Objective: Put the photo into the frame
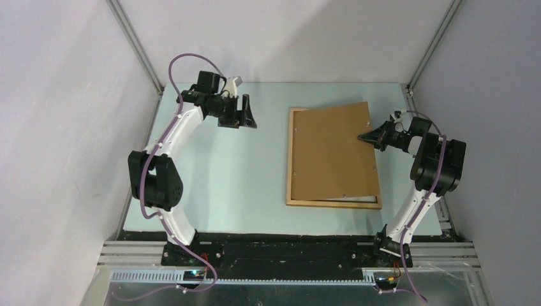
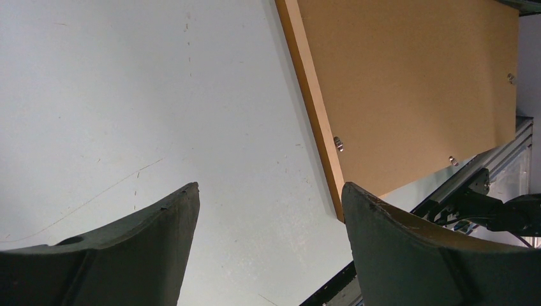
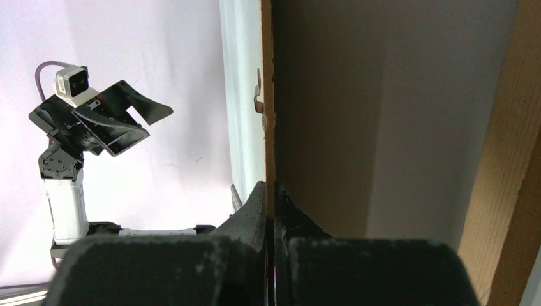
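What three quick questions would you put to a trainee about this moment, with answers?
1. True or false: the left gripper is open and holds nothing.
2. Short answer: does the brown backing board lie flat in the frame?
3. Pick one. The right gripper is shut on: A, the backing board's right edge; B, the frame's moulding; C, nothing.

Key
1. True. Its fingers stand wide apart over bare table.
2. No. The board is tilted, with its right edge lifted off the frame.
3. A.
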Motion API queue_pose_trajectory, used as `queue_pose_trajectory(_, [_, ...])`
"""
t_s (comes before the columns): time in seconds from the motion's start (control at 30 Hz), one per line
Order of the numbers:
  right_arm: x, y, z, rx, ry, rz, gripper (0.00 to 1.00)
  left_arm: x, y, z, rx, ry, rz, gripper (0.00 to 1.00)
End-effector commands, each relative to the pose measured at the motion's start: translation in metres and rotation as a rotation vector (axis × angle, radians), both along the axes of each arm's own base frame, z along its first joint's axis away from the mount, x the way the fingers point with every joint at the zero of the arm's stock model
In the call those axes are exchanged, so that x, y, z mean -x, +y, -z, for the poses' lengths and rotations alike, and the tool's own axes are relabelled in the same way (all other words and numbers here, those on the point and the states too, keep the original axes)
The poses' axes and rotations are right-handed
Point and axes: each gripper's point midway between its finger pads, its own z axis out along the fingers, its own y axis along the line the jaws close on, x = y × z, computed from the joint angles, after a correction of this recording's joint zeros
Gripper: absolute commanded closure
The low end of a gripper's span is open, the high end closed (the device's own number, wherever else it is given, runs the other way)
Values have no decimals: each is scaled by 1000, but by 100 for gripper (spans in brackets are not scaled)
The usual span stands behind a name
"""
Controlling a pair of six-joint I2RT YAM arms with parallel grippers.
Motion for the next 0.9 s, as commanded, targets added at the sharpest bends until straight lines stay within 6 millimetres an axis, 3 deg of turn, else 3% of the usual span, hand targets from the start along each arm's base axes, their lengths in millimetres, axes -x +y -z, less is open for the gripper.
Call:
queue_pose_trajectory(0.0, [-4,6,-14,-29,-42,-48,100,-2,-1,-6,17,-31,19,14])
queue_pose_trajectory(0.53, [-8,10,1,-2,-28,-64,100,-1,-1,-5,15,-29,21,14])
queue_pose_trajectory(0.67, [-7,8,6,17,-23,-60,90,-1,-1,-5,13,-32,22,14])
queue_pose_trajectory(0.87, [-4,7,11,59,-6,-55,61,-2,-1,-5,16,-31,22,14])
